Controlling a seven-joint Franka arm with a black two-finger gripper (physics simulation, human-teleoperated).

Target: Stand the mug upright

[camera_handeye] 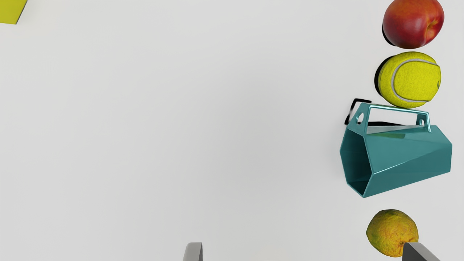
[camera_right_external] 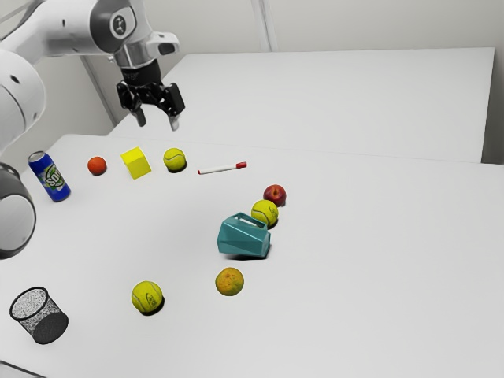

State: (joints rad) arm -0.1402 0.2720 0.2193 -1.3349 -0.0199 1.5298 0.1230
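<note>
Teal faceted mug: on its side on the worktop (camera_right_external: 378,299), so not upright as it lies; the mug (camera_right_external: 244,239) sits at about five o'clock from the end effector (camera_right_external: 157,124) in the exterior view, and lower than it.
Long axis: roughly nine to three o'clock there, mouth (camera_handeye: 357,159) toward nine, base toward three.
Handle: the handle (camera_handeye: 398,108) runs along the body, raised, on the side nearer one o'clock.
End effector: released, its two fingers wide apart with nothing between them, hanging above the worktop.
Finger spread: in the wrist view it runs nearly parallel to the mug's long axis; gripping across body or handle would, I judge, want about a quarter turn of the wrist.
Arm: one only, so the reach is its own.
Tennis ball by the handle: the ball (camera_handeye: 409,79) is close at one o'clock from the mug; whether they touch, I cannot tell. It could crowd a finger.
Orange: the orange (camera_handeye: 391,232) lies near, between six and seven o'clock from the mug.
</note>
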